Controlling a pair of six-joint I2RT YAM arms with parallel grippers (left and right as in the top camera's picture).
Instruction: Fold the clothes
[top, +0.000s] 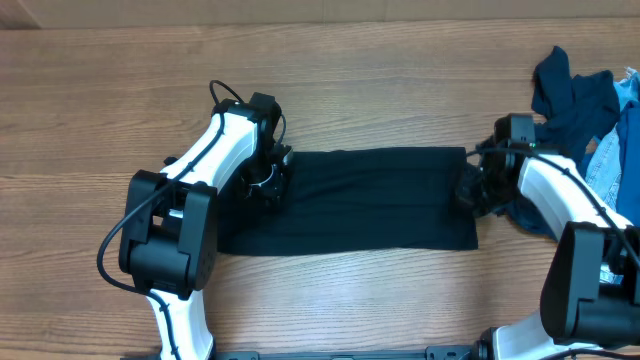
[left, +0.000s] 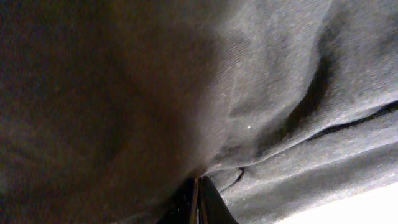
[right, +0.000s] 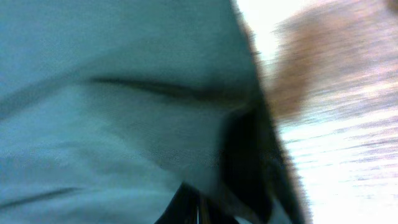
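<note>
Overhead: near-black T-shirt (top: 360, 200) lies as a flat band mid-table (top: 100, 80), btwn the arms. Soft, limp, light; best pinched at the end edges. Left gripper (top: 268, 182) & right gripper (top: 468, 190) look clamped on its ends. Rumpled blue garment (top: 570, 95) sits far right.

A: Is there any text, label or number you can read?
B: None. You will find no legible marking on the T-shirt (top: 350, 200) or the bench (top: 380, 80); the right wrist view is blurred.
</note>
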